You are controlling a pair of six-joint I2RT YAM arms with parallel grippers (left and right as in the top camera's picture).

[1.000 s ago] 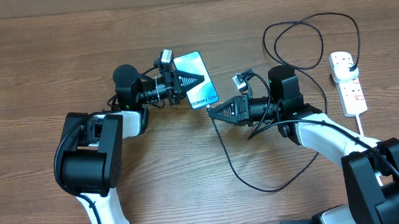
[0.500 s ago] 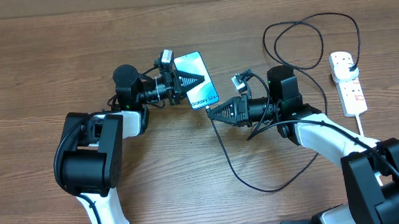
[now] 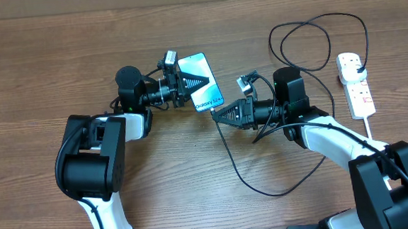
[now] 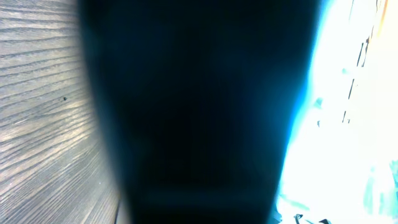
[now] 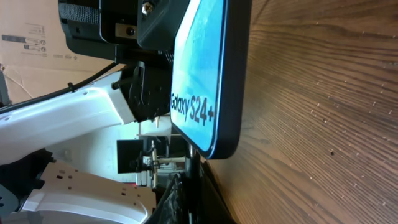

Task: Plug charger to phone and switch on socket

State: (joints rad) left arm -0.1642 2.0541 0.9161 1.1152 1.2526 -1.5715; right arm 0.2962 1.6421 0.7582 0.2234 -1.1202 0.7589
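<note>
At the frame's centre the left fingers are closed on the phone. The right fingers grip the charger tip just at the phone's lower end — the socket lies far right.

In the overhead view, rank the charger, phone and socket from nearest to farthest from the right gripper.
1. charger: tip gripped by the right gripper.
2. phone: just up-left, in the left gripper.
3. socket: far off, at the table's right side.
</note>
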